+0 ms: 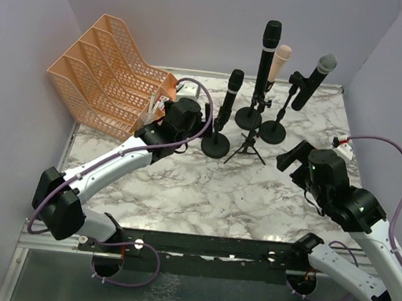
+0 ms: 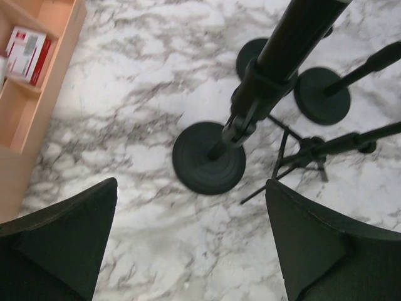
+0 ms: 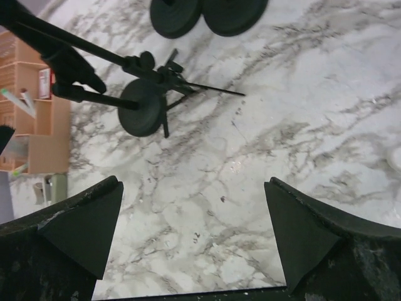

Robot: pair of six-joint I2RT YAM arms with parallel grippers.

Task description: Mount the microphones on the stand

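Left tool: blunt black wedge fingers spread wide, nothing between them. Right tool: the same, wide and empty. Both are over the white, grey-veined marble-pattern desk.

Upper centre of the top view: four slim sticks, each up on a stand.
- short black microphone
- tall black microphone
- pale pink microphone
- mesh-head microphone, black with a silver head, tilted

Stands: three round flat bases, one tripod.

Upper left: orange lattice plastic file rack.
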